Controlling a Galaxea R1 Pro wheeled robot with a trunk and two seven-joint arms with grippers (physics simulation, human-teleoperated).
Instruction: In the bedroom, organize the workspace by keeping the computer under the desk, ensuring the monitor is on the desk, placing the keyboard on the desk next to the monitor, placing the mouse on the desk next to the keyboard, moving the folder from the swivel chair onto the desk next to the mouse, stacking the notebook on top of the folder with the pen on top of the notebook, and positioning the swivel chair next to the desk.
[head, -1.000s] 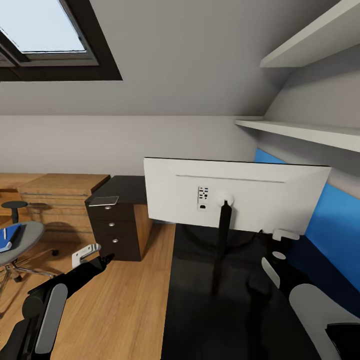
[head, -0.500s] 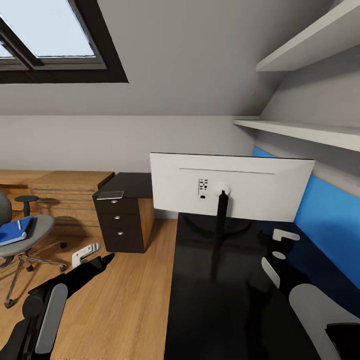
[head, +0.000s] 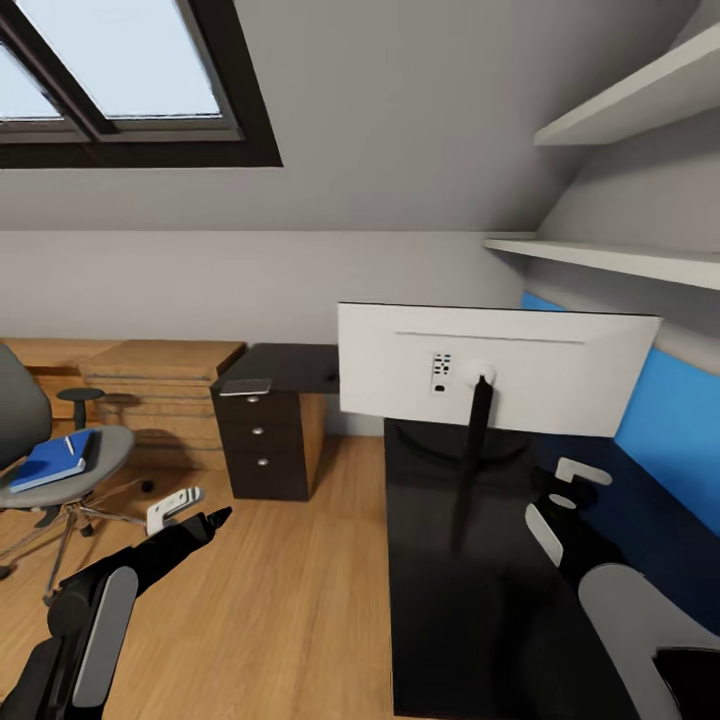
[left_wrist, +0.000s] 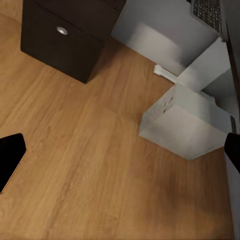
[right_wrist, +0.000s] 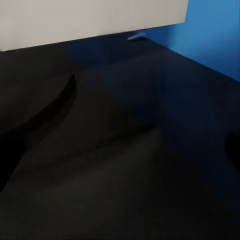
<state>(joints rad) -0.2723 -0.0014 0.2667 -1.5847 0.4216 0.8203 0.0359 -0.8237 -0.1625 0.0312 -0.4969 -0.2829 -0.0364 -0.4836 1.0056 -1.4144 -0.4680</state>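
Observation:
The monitor stands on the black desk with its white back toward me. At the left, the grey swivel chair carries the blue folder, and a white pen lies on it. My left gripper hangs open over the wood floor. In its wrist view the white computer sits on the floor, with the keyboard beyond it. My right gripper is open above the desk, behind the monitor. The mouse and the notebook are out of view.
A black drawer unit with a flat grey item on top stands at the desk's far end. A light wood drawer unit lines the back wall. The blue back panel and two shelves are at the right.
The whole picture has shifted right, so the camera has moved. The chair with the folder now shows more fully at the left. Both arms hold the same pose.

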